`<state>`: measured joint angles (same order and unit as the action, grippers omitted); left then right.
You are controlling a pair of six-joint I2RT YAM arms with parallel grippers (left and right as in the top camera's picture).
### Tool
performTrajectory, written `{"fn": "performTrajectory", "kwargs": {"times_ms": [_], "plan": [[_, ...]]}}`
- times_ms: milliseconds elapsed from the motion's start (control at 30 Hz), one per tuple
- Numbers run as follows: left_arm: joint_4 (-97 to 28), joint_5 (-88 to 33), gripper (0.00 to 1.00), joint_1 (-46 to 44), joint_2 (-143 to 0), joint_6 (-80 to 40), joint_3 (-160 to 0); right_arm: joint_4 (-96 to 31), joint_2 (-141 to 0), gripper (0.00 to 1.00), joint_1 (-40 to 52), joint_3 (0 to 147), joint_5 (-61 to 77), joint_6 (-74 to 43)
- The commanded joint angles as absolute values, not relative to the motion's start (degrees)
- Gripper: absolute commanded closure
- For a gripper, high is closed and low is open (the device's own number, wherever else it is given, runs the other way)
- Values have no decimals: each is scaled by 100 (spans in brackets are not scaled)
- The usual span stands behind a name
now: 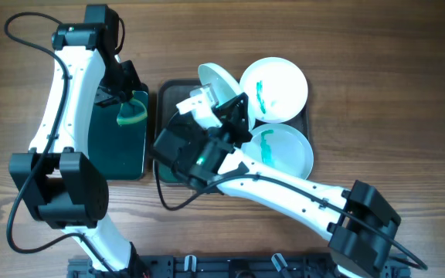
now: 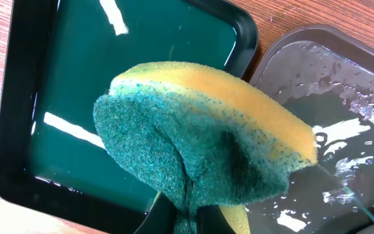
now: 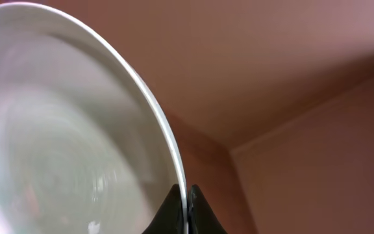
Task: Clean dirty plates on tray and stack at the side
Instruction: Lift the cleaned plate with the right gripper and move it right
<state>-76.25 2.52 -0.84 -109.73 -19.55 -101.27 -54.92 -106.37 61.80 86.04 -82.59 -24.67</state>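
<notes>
Seemingly spotless, the tilted white plate [image 3: 76, 130] shows a glossy, swirled face.

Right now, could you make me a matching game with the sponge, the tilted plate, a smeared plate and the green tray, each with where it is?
1 sponge
2 tilted plate
3 top-right smeared plate
4 green tray

A flat on the dark tray
B pinched in the right gripper
C on the table, left of the dark tray
D held in the left gripper

Pairs: 1-D, 2-B, 3-A, 4-C
</notes>
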Motion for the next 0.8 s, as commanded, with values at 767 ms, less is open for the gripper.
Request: {"fn": "performTrajectory", "kwargs": {"times_ms": [767], "plan": [[-7540, -60, 96, -438, -10875, -1846, -10226, -5972, -9070, 96, -456, 8606, 1852, -1603]]}}
